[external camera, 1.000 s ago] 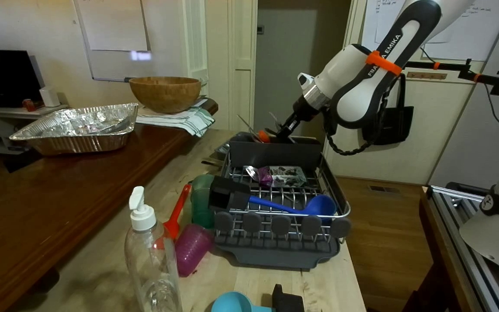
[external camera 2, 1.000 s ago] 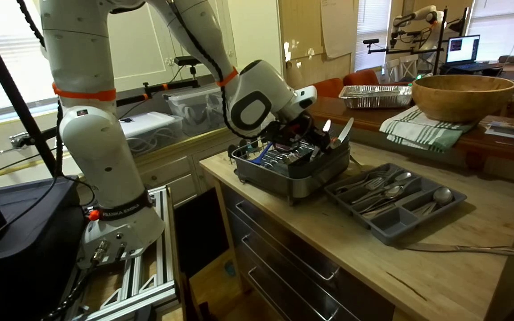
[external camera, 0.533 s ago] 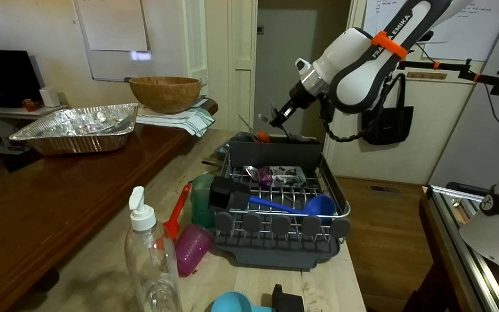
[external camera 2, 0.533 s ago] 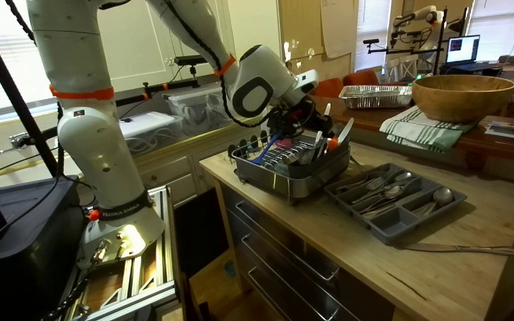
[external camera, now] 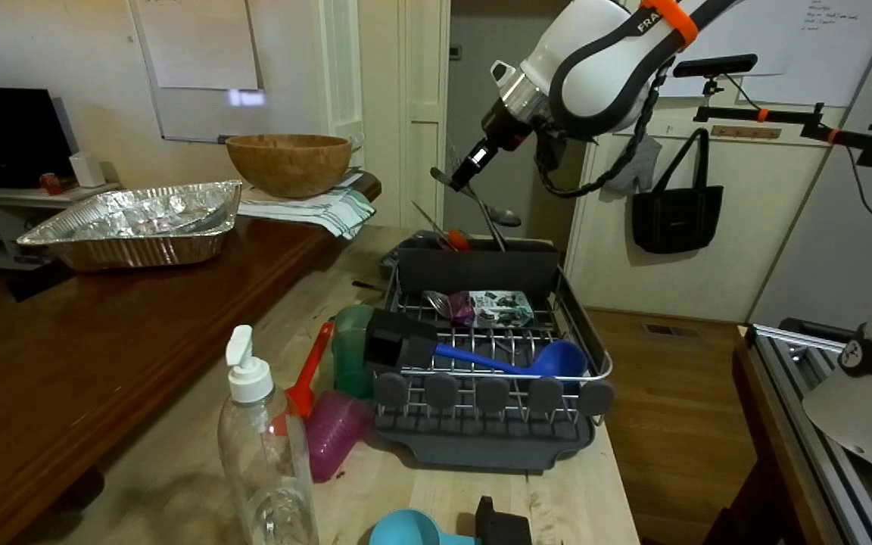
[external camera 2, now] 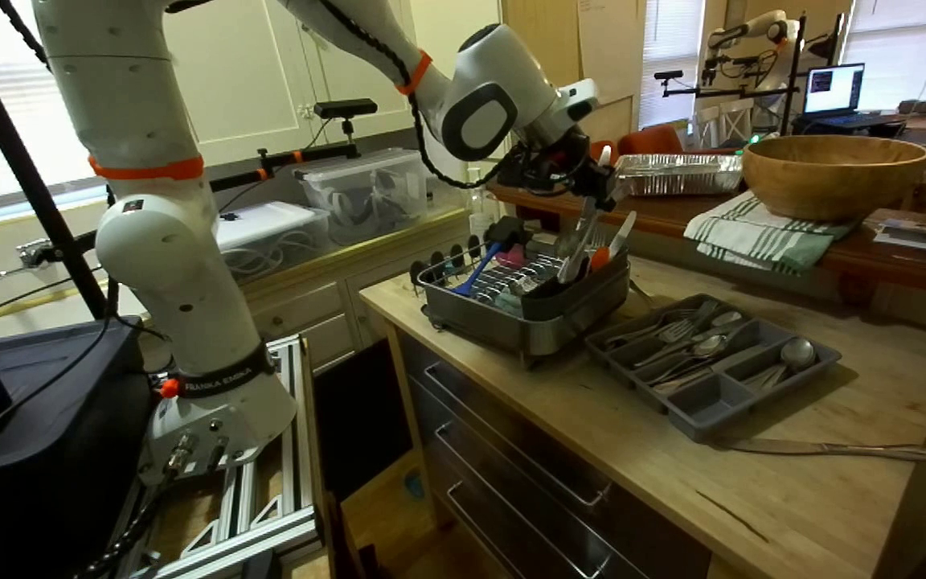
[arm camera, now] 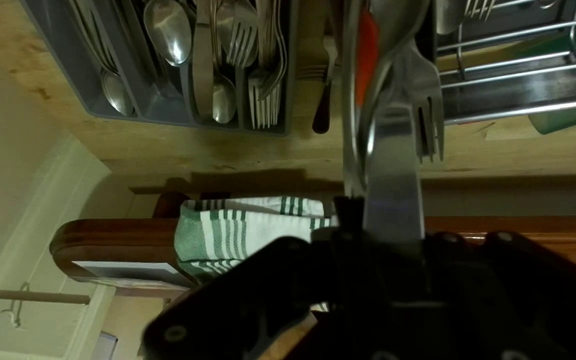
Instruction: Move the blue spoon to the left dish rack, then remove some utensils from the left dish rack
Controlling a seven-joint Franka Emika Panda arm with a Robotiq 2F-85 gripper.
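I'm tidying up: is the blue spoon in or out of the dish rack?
In: both exterior views show the blue spoon in the dish rack, its head inside the rim.

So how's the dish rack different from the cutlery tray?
The dish rack stands tall; the cutlery tray is low. The rack is wiry inside; the tray is solid and divided up. Cutlery pokes up from the rack; spoons lie down in the tray. Both are mostly grey and sit on the wooden counter.
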